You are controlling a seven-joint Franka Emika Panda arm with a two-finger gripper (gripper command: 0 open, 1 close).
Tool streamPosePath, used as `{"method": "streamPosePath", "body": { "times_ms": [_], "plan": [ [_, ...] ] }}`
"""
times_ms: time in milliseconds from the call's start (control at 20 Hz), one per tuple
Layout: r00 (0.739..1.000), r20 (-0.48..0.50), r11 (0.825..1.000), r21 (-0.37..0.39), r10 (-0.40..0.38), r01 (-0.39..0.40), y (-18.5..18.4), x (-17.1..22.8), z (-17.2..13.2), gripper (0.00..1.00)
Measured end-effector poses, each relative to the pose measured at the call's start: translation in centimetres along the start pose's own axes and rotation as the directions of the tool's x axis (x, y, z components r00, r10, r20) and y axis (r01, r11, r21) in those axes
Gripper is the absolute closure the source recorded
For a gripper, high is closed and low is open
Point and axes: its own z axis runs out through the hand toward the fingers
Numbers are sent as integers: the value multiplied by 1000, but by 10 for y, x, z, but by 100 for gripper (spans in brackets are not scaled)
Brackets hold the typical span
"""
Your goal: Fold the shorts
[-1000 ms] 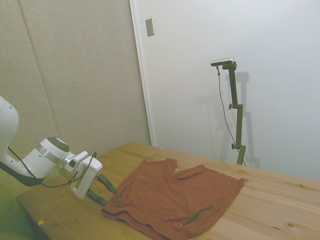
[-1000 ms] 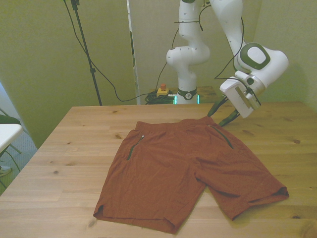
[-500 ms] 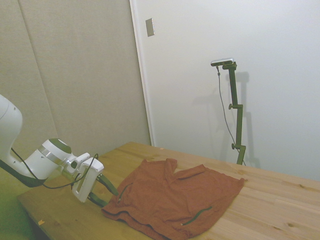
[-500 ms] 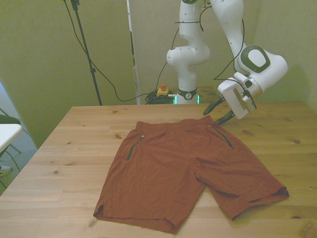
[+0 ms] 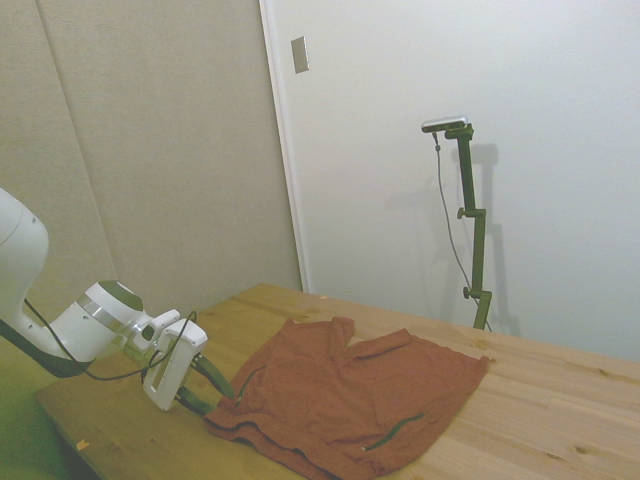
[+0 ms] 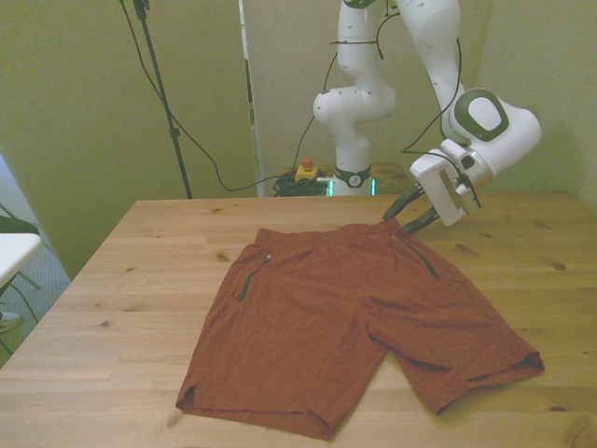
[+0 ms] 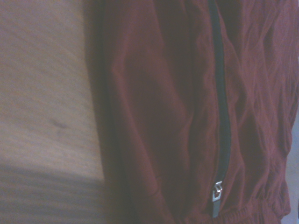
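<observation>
I am seeing the table (image 6: 112, 280) carrying the shorts (image 6: 354, 322), which are lying flat and spread out, waistband toward the far edge and both legs pointing at the near edge. The gripper (image 6: 410, 213) is hanging low at the waistband corner on the front view's right, fingers parted and gripping nothing. The wrist view is showing a dark pocket zip (image 7: 219, 112) with a metal pull.
</observation>
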Motion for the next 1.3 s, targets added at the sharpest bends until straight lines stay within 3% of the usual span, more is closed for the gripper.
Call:
{"method": "streamPosePath", "body": {
  "times_ms": [700,850,1100,1300],
  "plan": [
    [1000,13,1000,3,-10,10,-2,-1,2,100],
    [999,53,999,52,9,-12,-5,-1,-2,100],
    [996,80,997,71,31,-37,-4,2,-3,100],
    [984,159,987,125,84,-105,11,16,-12,100]
  ]
}}
